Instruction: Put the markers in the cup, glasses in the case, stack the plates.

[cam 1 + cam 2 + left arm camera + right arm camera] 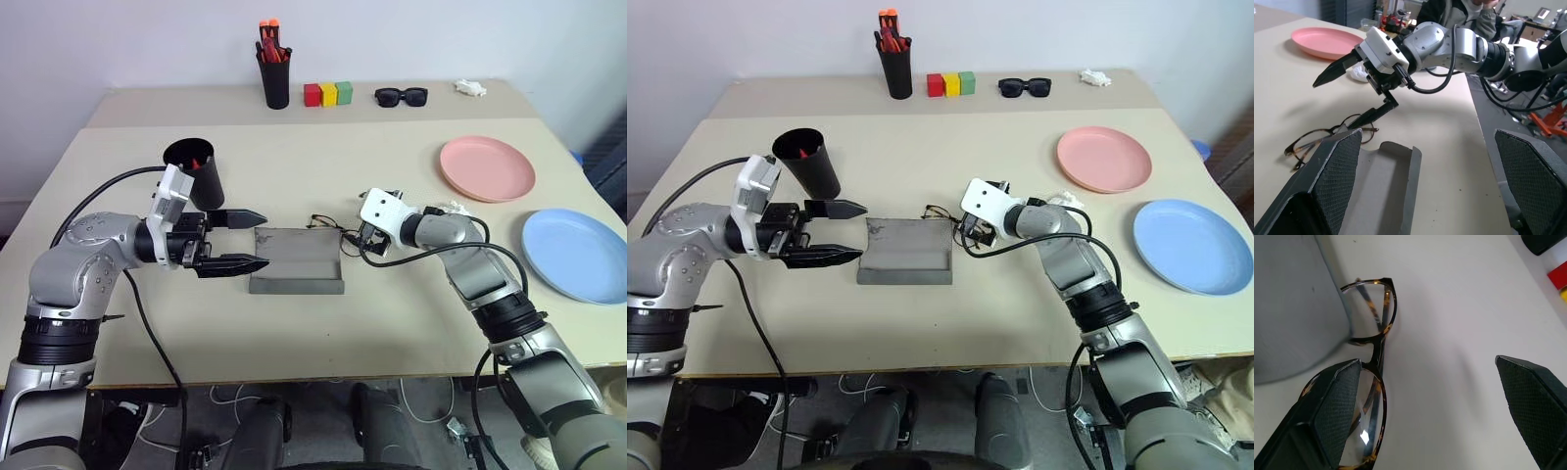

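The grey case (297, 260) lies open at the table's middle. Just right of its far corner, the tortoiseshell glasses (1373, 331) rest on the table, unfolded. My right gripper (1334, 105) hangs open over them, one finger (1370, 115) touching down by a lens. At the case's left end my left gripper (265, 239) is level and open, holding nothing. Behind it stands the black cup (199, 176), with a red marker tip (199, 160) showing inside. The pink plate (487, 168) and blue plate (578, 255) lie apart at the right.
Along the back edge stand a black pen pot (275, 76) of orange pens, coloured blocks (327, 94), black sunglasses (401, 95) and a small white object (470, 88). A crumpled white scrap (453, 208) lies beside my right wrist. A person (1464, 10) sits beyond the table.
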{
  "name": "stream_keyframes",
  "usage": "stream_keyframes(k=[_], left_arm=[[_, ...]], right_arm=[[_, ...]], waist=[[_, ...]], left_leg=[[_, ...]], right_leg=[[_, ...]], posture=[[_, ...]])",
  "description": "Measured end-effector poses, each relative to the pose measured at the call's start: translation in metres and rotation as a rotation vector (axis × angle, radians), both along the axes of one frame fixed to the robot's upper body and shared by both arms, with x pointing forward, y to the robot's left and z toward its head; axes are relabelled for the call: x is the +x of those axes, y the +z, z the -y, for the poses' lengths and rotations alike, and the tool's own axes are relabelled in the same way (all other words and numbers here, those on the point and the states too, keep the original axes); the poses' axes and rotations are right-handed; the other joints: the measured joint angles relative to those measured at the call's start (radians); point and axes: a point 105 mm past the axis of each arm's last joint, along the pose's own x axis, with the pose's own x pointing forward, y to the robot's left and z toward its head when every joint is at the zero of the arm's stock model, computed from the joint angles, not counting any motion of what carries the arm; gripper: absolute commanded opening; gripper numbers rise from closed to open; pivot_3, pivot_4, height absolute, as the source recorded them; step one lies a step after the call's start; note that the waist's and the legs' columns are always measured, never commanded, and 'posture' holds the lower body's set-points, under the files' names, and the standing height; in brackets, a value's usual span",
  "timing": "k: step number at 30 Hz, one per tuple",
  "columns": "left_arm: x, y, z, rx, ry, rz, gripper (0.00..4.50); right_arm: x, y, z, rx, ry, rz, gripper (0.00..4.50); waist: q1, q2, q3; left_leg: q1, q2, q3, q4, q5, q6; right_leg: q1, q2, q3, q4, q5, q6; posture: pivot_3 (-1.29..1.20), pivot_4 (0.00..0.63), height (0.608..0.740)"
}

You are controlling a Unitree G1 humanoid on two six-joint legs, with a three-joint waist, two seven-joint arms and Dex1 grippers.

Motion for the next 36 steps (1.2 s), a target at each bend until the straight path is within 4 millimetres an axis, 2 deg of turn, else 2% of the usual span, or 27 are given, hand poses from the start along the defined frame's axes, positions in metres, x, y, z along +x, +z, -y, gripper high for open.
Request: stream_keyframes(k=[6,13,17,24,29,36], left_arm=[[0.000,-0.003,-0.001,0.000,0.005,-0.004,4.43],[0.000,-0.002,0.000,-0.002,0.009,-0.001,4.43],[0.001,-0.001,0.000,-0.003,0.014,0.000,4.43],[0.002,-0.001,0.000,-0.004,0.023,0.000,4.43],[0.001,0.000,0.001,-0.004,0.022,0.007,4.43],[0.001,0.001,0.003,-0.001,0.025,0.015,4.43]], right_arm=[[0.003,0.005,0.018,-0.013,-0.038,0.009,4.50],[0.001,0.002,-0.001,0.063,-0.001,-0.040,4.50],[0.003,0.010,-0.007,0.070,0.015,-0.030,4.50],[0.002,0.011,-0.010,0.073,0.032,-0.043,4.50],[0.003,0.001,-0.009,0.026,0.032,-0.052,4.50],[0.008,0.001,-0.008,-0.017,0.034,-0.028,4.50]], waist=[[-0.003,0.000,0.000],[-0.005,0.000,0.000],[-0.003,0.000,0.000],[-0.003,0.000,0.000],[-0.004,0.000,0.000],[-0.004,0.000,0.000]], left_leg=[[0.000,0.000,0.000,0.000,0.000,0.000],[0.000,0.000,0.000,0.000,0.000,0.000],[0.000,0.000,0.000,0.000,0.000,0.000],[0.000,0.000,0.000,-0.001,0.000,0.000],[0.000,0.000,0.000,-0.001,0.000,0.000],[0.000,0.000,0.000,-0.001,0.000,0.000]], right_leg=[[0.000,0.000,0.000,0.000,0.000,0.000],[-0.001,0.000,0.000,0.000,0.000,0.000],[-0.001,0.000,0.000,0.000,0.000,0.000],[-0.001,0.000,0.000,0.000,0.000,0.000],[-0.001,0.000,0.000,0.000,0.000,0.000],[-0.001,0.000,0.000,0.000,0.000,0.000]], posture=[[0.00,0.150,0.740],[0.00,0.150,0.740],[0.00,0.150,0.740],[0.00,0.150,0.740],[0.00,0.150,0.740],[0.00,0.150,0.740]])
